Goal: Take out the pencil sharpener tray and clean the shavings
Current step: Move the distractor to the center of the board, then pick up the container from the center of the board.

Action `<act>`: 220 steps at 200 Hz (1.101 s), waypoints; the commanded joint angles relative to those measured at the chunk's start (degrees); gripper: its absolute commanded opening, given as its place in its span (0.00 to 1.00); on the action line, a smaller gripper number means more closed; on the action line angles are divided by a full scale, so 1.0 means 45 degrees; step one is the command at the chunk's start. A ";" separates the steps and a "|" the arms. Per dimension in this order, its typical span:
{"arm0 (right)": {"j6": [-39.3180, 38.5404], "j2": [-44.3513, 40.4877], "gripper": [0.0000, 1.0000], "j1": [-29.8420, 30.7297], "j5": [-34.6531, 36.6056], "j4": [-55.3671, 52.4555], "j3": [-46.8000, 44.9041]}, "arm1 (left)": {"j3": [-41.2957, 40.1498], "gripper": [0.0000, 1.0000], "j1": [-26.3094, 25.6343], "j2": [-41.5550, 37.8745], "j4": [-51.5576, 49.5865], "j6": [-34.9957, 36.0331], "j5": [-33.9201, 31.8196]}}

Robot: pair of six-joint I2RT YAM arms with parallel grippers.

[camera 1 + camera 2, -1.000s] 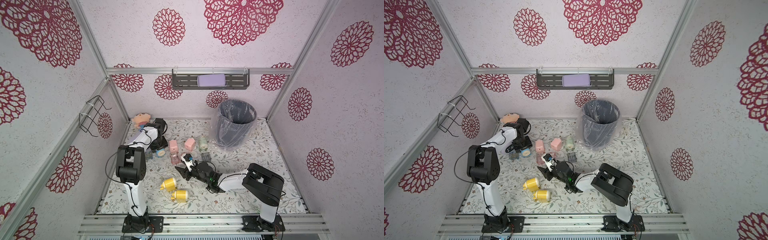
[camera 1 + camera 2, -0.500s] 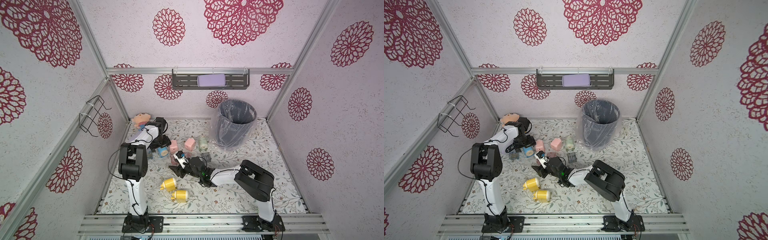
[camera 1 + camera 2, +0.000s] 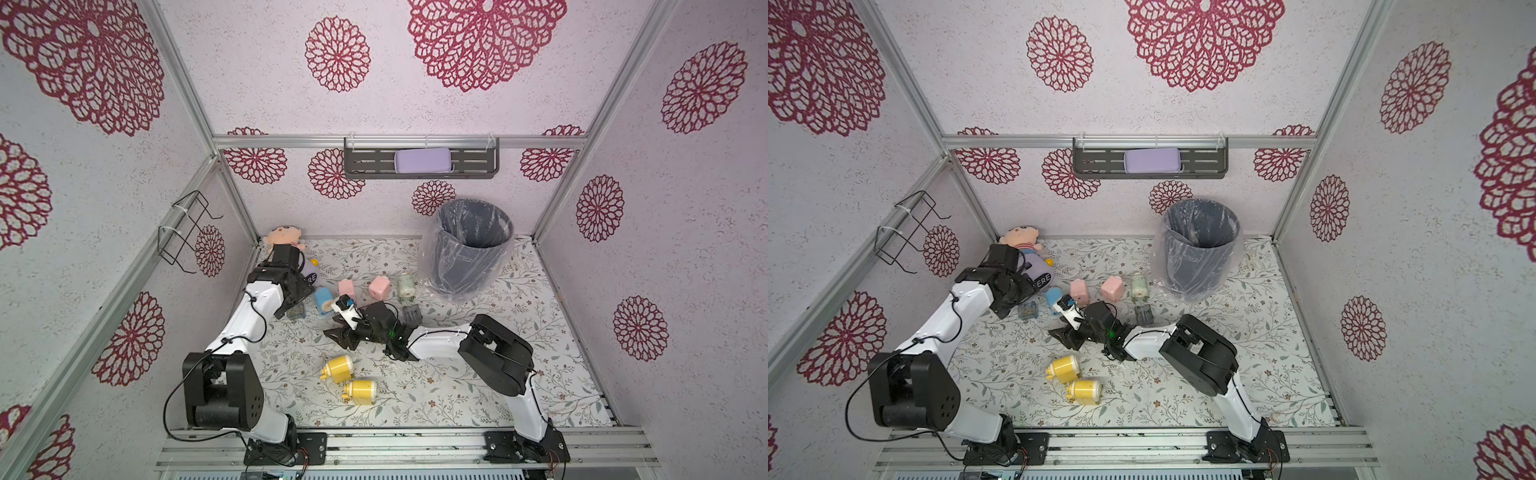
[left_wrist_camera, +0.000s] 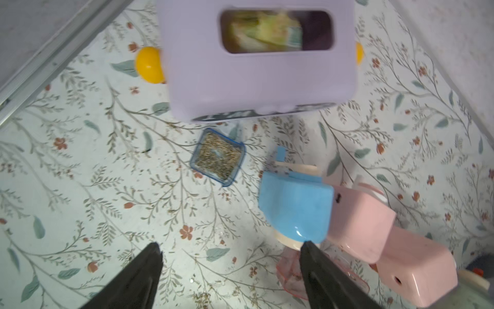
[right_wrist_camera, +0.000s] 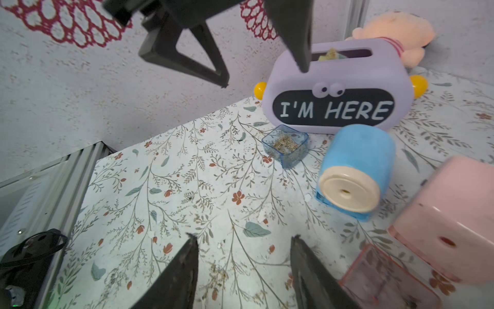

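With its arm stretched forward, my left pincer (image 4: 231, 243) hangs released near the shavings-filled blue tray (image 4: 217, 156), upright on the table (image 4: 80, 187) beside the blue pencil sharpener (image 4: 294, 206); my right pincer (image 5: 243, 236), held low, is likewise released.

Pale walls (image 3: 257, 83) carry crimson medallions — leafy-print floor (image 3: 478, 386) below; a grey shelf (image 3: 368, 165) hangs far, a wire rack (image 3: 185, 232) left.

Peach plush doll (image 3: 283, 237) in the bench's far left corner, lilac box (image 5: 347, 77) lettered I'M HERE just in front of it, lilac case (image 3: 422, 160) on a grey back-wall shelf (image 3: 478, 166), black wire rack (image 3: 185, 232) on the left wall
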 commanded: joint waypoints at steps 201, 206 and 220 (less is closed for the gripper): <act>-0.1438 0.6411 0.66 0.0017 0.0398 -0.7431 1.0768 | 0.0733 0.78 0.3021 0.5432 0.4199 -0.0349 0.3201; -0.1420 0.6422 0.66 -0.0013 0.0385 -0.7429 1.0800 | 0.0858 0.78 0.3015 0.5589 0.4141 -0.0339 0.3250; -0.1418 0.6452 0.66 -0.0057 0.0337 -0.7429 1.0793 | 0.1016 0.77 0.2986 0.5709 0.4090 -0.0262 0.3404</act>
